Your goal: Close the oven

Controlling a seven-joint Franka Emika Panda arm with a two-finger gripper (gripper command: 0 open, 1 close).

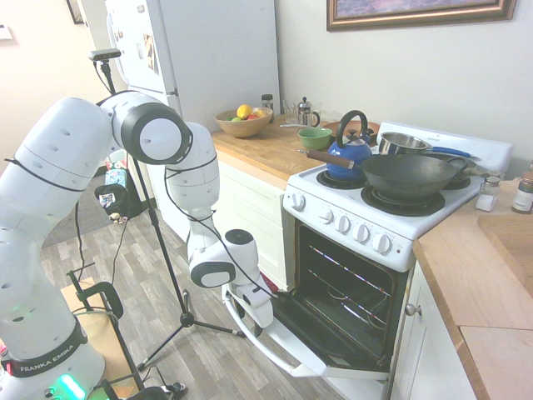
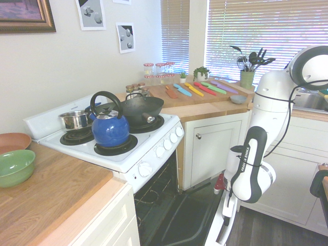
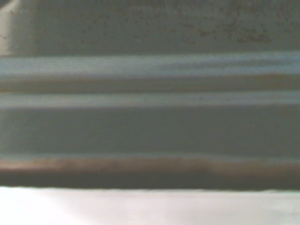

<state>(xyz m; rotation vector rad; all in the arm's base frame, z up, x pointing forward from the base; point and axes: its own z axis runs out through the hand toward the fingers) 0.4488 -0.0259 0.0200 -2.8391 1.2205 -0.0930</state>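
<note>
While the oven door (image 1: 293,348) was lowered, the closing remained undone. The tool was near it; its grip I could not tell.

The Franka Emika arm (image 1: 200,167) has glossy white, rounded shells with dark grey joint rings around pale discs. 1 black band reads "FRANKA EMIKA"; thin black cables run along it. The base light (image 1: 67,387) seems green.

wooden countertop (image 1: 258,150) beside the range, fruit bowl (image 1: 244,124), green bowl (image 1: 315,138) and French press (image 1: 305,112) on it
</note>
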